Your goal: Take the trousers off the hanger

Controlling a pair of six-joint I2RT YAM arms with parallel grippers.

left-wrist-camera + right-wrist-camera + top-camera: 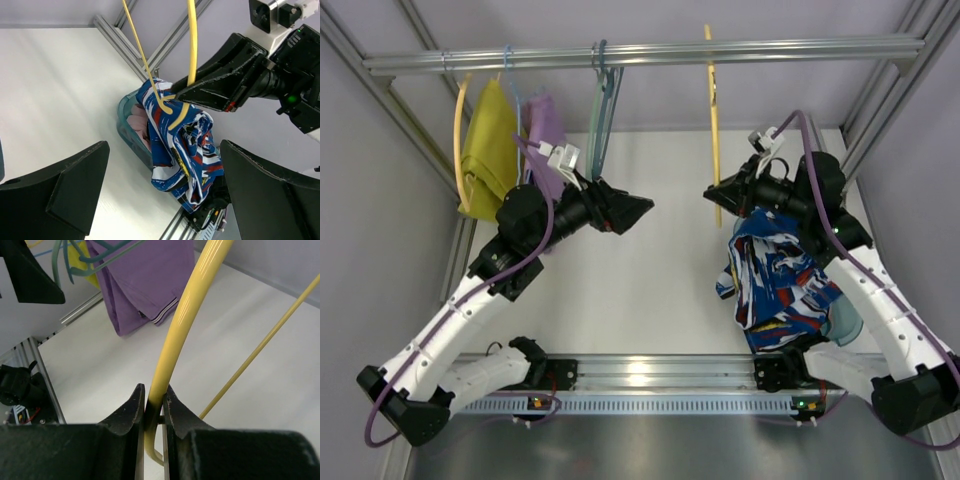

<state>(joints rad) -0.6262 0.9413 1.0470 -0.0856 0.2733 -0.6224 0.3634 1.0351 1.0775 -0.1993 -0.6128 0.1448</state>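
The thin yellow hanger (712, 120) is held up near the top rail. My right gripper (722, 196) is shut on its lower arm, and the right wrist view shows both jaws pinching the yellow bar (172, 350) with the gripper (153, 396) closed round it. The printed blue, white and red trousers (775, 280) lie bunched under the right arm. In the left wrist view the trousers (182, 145) lie behind the hanger's lower corner (170, 109). My left gripper (638, 210) is open and empty in mid-air, its jaws (164, 150) spread wide and facing the trousers from a distance.
A teal basket (124, 125) sits on the table under the trousers, near the front rail. A mustard garment (488, 150), a purple garment (548, 130) and a teal-grey hanger (600, 100) hang on the rail (650, 55) at left. Frame posts stand on both sides.
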